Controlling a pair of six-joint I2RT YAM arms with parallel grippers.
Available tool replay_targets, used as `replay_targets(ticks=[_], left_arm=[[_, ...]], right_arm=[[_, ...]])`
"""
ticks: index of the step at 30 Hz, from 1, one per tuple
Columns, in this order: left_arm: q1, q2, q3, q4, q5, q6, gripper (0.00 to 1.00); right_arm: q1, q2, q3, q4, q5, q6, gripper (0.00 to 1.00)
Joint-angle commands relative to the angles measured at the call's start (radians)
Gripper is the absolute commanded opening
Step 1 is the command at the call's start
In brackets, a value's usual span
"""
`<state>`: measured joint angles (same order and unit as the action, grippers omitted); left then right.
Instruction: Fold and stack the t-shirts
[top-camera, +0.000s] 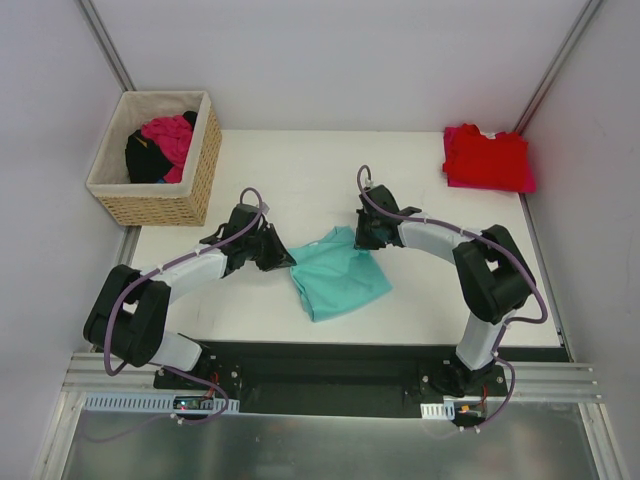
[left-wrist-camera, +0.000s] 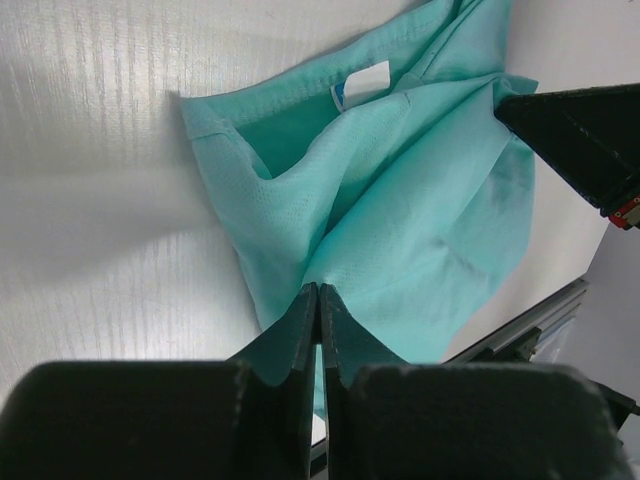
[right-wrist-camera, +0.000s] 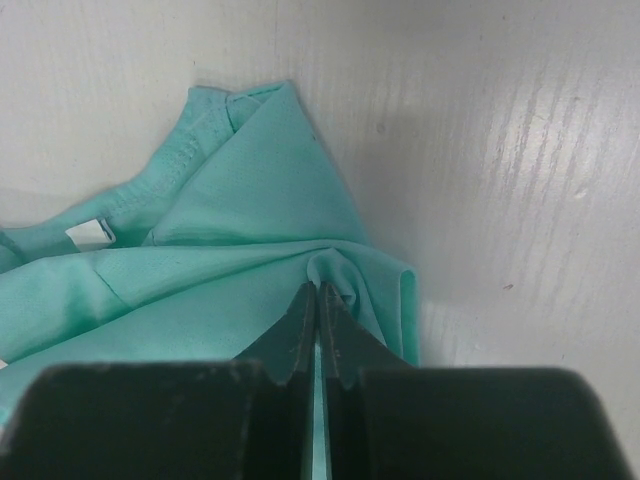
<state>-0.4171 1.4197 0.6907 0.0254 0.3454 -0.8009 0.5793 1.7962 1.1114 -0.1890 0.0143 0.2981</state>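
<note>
A teal t-shirt (top-camera: 338, 277) lies crumpled on the white table between my two arms. My left gripper (top-camera: 283, 259) is shut on its left edge; in the left wrist view the jaws (left-wrist-camera: 319, 292) pinch the teal cloth (left-wrist-camera: 400, 210), and a white label (left-wrist-camera: 362, 82) shows at the collar. My right gripper (top-camera: 362, 236) is shut on the shirt's upper right corner; in the right wrist view the jaws (right-wrist-camera: 317, 290) pinch a fold of the cloth (right-wrist-camera: 240, 210). Folded red and magenta shirts (top-camera: 486, 158) lie stacked at the back right.
A wicker basket (top-camera: 192, 165) at the back left holds a magenta-pink garment (top-camera: 168, 136) and a black one (top-camera: 145, 160). Grey walls close in the table on both sides. A metal rail (top-camera: 330, 385) runs along the near edge.
</note>
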Motion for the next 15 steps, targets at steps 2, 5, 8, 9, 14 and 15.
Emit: replay_targets(ticks=[2, 5, 8, 9, 14, 15], left_arm=[[0.006, -0.013, 0.000, 0.010, 0.030, 0.002, 0.00], [0.008, -0.015, 0.003, 0.010, 0.023, 0.005, 0.00], [0.008, -0.018, 0.012, 0.010, 0.021, 0.011, 0.00], [0.008, -0.016, 0.018, 0.010, 0.020, 0.011, 0.00], [0.008, -0.011, 0.053, -0.002, 0.015, 0.022, 0.00], [0.009, -0.010, 0.059, -0.007, 0.012, 0.022, 0.00]], right_arm=[[-0.004, 0.000, 0.042, -0.027, 0.001, 0.009, 0.01], [-0.004, 0.000, 0.044, -0.027, 0.001, 0.009, 0.01], [-0.006, -0.006, 0.050, -0.026, 0.012, 0.010, 0.01], [-0.006, -0.009, 0.054, -0.027, 0.012, 0.010, 0.01], [-0.004, -0.003, 0.111, -0.053, 0.015, 0.004, 0.01], [-0.006, 0.000, 0.132, -0.058, 0.016, 0.004, 0.01]])
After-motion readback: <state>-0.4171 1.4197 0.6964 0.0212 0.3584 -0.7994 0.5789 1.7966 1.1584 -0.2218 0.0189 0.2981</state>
